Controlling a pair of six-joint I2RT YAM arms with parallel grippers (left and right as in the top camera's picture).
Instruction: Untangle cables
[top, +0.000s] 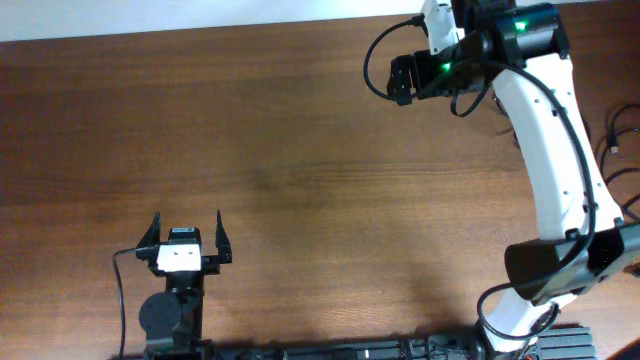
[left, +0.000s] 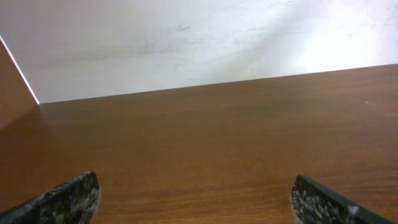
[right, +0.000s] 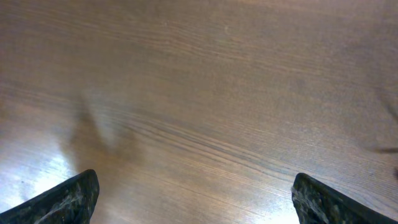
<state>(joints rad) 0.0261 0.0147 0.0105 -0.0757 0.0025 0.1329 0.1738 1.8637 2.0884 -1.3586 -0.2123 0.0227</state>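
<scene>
Brown table (top: 300, 170); left tool (top: 187, 225), right tool (right: 194, 198) gaping

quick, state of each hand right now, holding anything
Left hand: open, holding nothing.
Right hand: open, holding nothing.

The cables (top: 611, 140) were thin black cords lying at the far right edge of the table (top: 300, 150). Only a few loose curving strands showed there. Whether they were knotted, I could not tell.
</scene>
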